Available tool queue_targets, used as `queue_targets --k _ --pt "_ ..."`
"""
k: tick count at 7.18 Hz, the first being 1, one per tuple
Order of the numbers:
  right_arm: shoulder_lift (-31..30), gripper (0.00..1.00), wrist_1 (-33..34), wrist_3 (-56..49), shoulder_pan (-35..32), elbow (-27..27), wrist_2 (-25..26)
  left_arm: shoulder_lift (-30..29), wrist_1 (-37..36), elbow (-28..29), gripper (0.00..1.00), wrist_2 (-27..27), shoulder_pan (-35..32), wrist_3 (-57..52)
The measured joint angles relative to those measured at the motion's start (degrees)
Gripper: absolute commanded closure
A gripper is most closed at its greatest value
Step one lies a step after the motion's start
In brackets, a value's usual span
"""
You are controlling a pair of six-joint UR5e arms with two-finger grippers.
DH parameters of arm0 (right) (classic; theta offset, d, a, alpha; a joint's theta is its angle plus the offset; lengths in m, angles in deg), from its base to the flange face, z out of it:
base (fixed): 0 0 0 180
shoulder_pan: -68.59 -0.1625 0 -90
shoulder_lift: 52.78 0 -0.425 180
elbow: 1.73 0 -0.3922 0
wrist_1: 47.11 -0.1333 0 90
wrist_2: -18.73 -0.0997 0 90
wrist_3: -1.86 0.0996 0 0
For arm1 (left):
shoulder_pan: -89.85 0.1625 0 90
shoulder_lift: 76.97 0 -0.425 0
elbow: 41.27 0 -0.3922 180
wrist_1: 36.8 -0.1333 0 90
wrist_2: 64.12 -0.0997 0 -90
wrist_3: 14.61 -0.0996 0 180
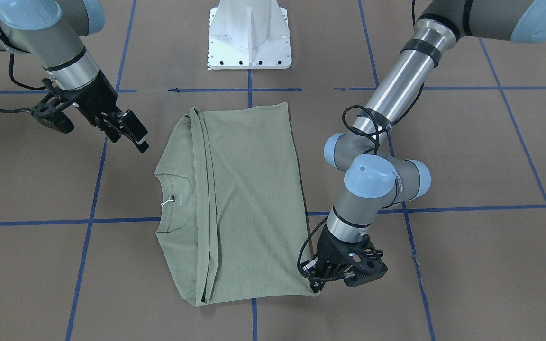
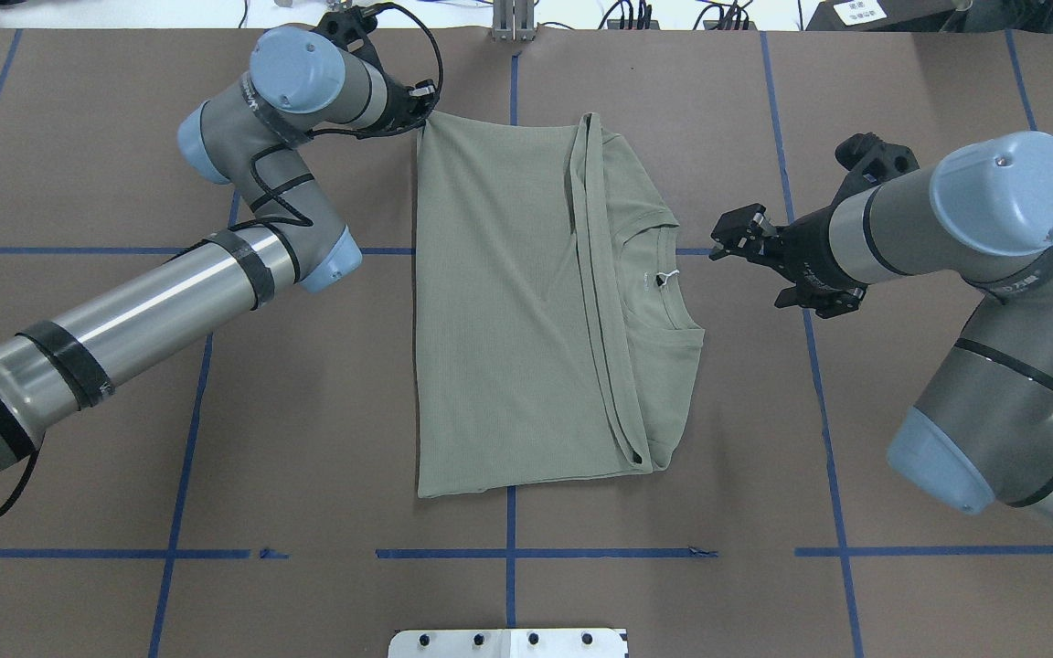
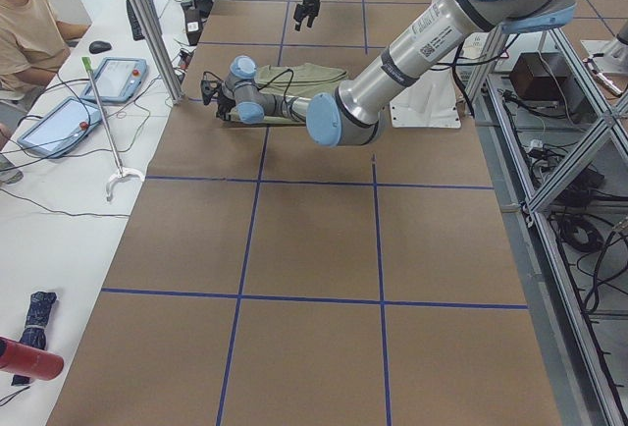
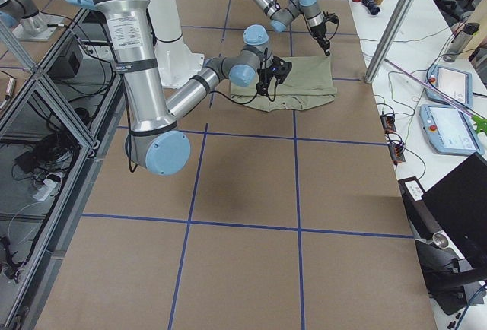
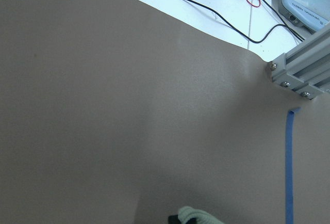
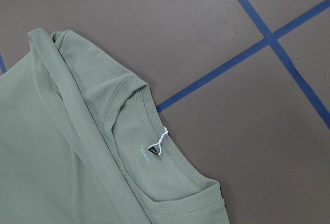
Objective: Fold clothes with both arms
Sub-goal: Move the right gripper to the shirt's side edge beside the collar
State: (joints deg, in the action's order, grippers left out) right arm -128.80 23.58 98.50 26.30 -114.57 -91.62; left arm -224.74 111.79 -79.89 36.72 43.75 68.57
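Shirt (image 2: 526,311): sage-green fine-ribbed knit, folded to a rough rectangle and lying flat at the middle of the table (image 2: 307,411), collar toward the right arm, one long doubled band of fabric running across it beside the collar. Only the right wrist view shows the small pale print beside the tag (image 6: 159,144) on its white string inside the ribbed crew neck. Left gripper (image 2: 419,102): at the shirt's far hem corner, fingers closed on that corner; its wrist view shows a green scrap at the bottom edge, bare brown surface and an aluminium post (image 5: 304,69). Right gripper (image 2: 723,239): just beyond the collar, not touching, fingers apart and holding nothing. Table: matte brown sheet gridded with blue tape (image 2: 510,521). White metal pedestal (image 1: 250,38) at the robot side. The left side view alone shows a seated operator (image 3: 29,14) at a white bench.
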Motion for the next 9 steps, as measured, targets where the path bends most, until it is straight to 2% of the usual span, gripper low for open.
queue_targets --k 1,2,3,5,6,8,9 --pt "0.0 0.00 0.1 0.0 0.5 -0.1 0.2 -0.8 1.5 2.1 1.00 0.0 0.0 -0.1" --pt "0.0 0.00 0.4 0.0 1.6 -0.1 0.4 -1.2 2.5 3.3 0.88 -0.1 0.0 -0.4" --pt "0.0 0.00 0.6 0.0 3.1 -0.2 0.6 -1.4 3.4 4.1 0.62 -0.2 0.0 -0.9" --pt "0.1 0.00 1.1 -0.4 7.3 -0.1 0.7 -1.6 3.8 2.9 0.59 0.7 -0.2 -1.5" --pt "0.8 0.00 2.6 -1.5 9.5 0.3 0.8 -0.6 3.2 -0.5 0.59 2.2 -0.4 -1.5" --pt "6.2 0.00 12.1 -8.1 13.7 1.2 1.7 6.9 -2.8 -15.4 0.58 6.9 -0.8 -1.5" --pt "9.2 0.00 17.2 -12.4 15.8 1.5 3.8 9.8 -5.9 -21.2 0.58 9.0 -1.0 -1.5"
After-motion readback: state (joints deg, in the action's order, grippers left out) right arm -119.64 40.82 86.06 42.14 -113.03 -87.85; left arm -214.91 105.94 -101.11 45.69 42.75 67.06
